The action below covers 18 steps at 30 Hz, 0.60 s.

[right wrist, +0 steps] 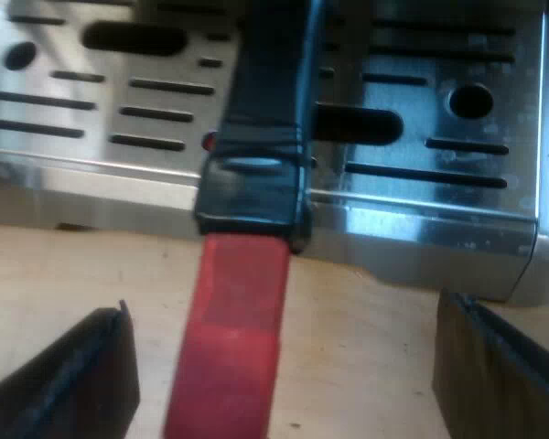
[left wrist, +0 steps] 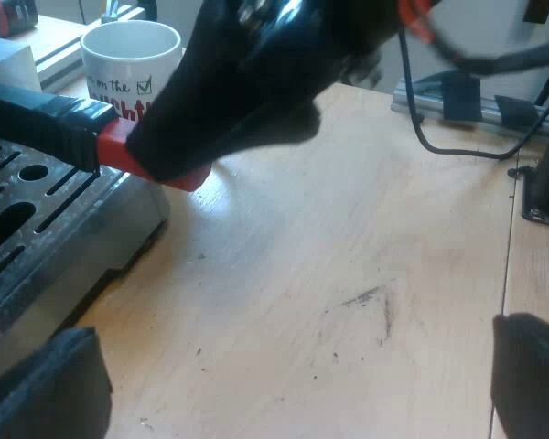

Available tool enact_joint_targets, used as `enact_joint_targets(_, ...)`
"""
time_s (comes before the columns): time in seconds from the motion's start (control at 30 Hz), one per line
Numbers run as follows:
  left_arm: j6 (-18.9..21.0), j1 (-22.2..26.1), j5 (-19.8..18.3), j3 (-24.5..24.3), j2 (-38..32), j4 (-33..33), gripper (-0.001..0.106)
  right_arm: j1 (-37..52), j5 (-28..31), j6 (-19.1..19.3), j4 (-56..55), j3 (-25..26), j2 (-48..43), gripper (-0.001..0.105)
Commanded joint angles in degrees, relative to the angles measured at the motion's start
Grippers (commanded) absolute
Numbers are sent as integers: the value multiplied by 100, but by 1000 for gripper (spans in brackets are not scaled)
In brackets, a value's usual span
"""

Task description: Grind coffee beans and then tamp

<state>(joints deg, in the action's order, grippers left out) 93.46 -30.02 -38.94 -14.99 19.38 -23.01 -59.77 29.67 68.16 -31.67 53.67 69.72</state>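
Observation:
The holder's dark handle (right wrist: 256,137) reaches out over the machine's slotted metal drip tray (right wrist: 439,183) and ends in red (right wrist: 229,347). My right gripper (right wrist: 284,375) is open, with the red end between its fingers (right wrist: 64,375) and a gap on each side. In the left wrist view the same handle (left wrist: 37,123) sticks out past the drip tray (left wrist: 37,219), and the right gripper (left wrist: 256,82) sits over its red end (left wrist: 119,151). My left gripper (left wrist: 284,384) is open over bare wood with nothing between its fingers (left wrist: 37,389).
A white mug (left wrist: 128,55) with printed lettering stands beyond the handle, close to the machine. The wooden tabletop (left wrist: 348,256) carries a few dark specks. A metal rail (left wrist: 457,101) lies at its edge.

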Motion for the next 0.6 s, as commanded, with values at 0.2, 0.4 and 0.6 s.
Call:
enact_joint_targets(0.2, 50, -26, -48, -24, -8, 102, 86, 133, -168, 108, 681, 16, 500, 69)
enact_joint_targets(0.4, 50, -26, -73, -24, -8, 102, 86, 293, -215, 179, 972, 16, 868, 69)
enact_joint_targets(0.6, 50, -26, -73, -24, -8, 102, 86, 321, -341, 387, 1279, -34, 960, 69)
